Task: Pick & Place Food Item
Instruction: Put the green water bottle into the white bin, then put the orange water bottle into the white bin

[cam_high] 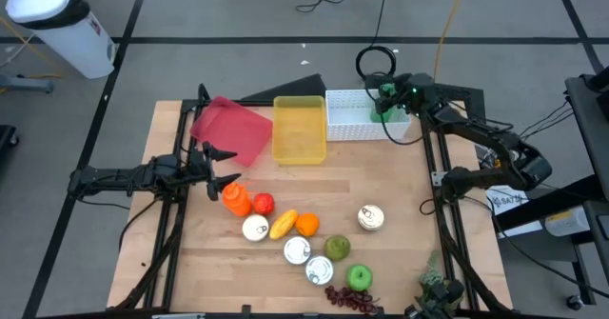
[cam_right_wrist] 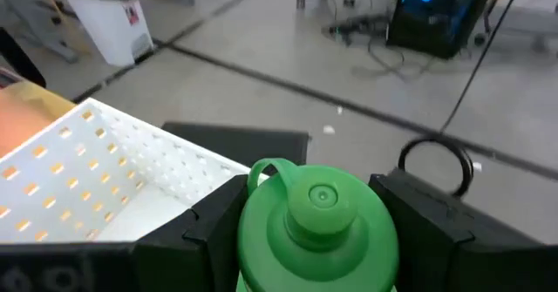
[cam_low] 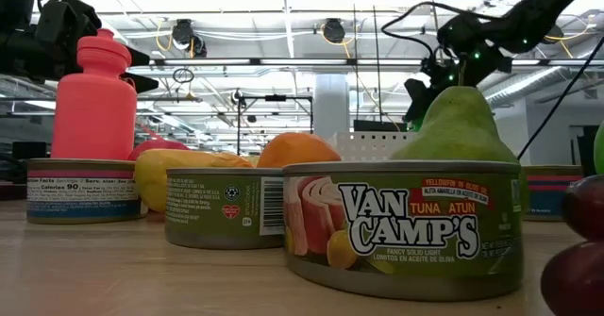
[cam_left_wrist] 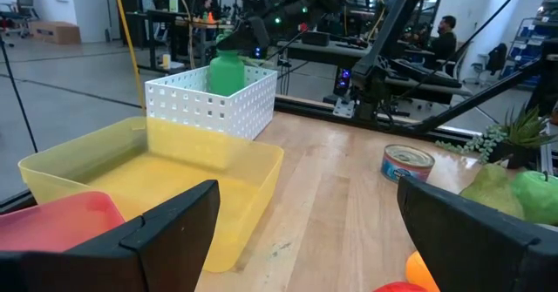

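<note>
A green bottle (cam_right_wrist: 318,227) with a round screw cap stands upright between the fingers of my right gripper (cam_high: 387,103), at the right end of the white perforated basket (cam_high: 362,117). In the left wrist view the green bottle (cam_left_wrist: 227,71) sticks up above the basket's wall (cam_left_wrist: 214,109), and its lower part is hidden behind that wall. My left gripper (cam_high: 217,171) is open. It hovers near the table's left side, beside the red bottle (cam_high: 235,200), and touches nothing. My right gripper holds the green bottle by its upper body, just below the cap (cam_right_wrist: 321,198), pinched between one finger (cam_right_wrist: 218,227) and the other (cam_right_wrist: 427,227). The bottle is upright, its lower part down inside the basket. Whether its base rests on the basket floor cannot be told.
A yellow bin (cam_high: 299,129) and a pink bin (cam_high: 231,129) sit left of the basket. Near the table's front lie a tomato (cam_high: 264,203), an orange (cam_high: 306,224), a pear (cam_high: 337,248), a green apple (cam_high: 359,278), grapes (cam_high: 352,300) and several cans (cam_high: 370,218).
</note>
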`<state>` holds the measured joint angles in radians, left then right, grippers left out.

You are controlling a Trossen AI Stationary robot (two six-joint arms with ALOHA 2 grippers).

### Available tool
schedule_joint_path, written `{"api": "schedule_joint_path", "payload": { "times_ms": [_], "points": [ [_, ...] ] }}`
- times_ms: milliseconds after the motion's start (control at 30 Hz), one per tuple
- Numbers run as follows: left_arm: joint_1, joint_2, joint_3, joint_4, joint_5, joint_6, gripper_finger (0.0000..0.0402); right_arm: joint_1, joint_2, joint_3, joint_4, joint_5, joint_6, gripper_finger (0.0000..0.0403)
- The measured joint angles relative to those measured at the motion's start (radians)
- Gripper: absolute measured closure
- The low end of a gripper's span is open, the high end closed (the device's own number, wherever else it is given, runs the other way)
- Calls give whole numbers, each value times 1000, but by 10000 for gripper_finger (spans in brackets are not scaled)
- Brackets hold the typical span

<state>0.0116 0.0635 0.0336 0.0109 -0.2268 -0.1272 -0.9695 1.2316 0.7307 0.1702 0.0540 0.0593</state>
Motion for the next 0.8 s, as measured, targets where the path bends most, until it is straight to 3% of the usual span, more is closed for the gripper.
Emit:
{"api": "schedule_joint_path", "payload": {
  "times_ms": [200,500,800],
  "points": [
    [0,0,0,0,0,0,41,0,-1,-74,133,0,-45,182],
    [0,0,0,0,0,0,41,1,-14,-84,106,0,-59,118],
    [0,0,0,0,0,0,41,13,-239,-83,75,0,-100,75]
  ]
}}
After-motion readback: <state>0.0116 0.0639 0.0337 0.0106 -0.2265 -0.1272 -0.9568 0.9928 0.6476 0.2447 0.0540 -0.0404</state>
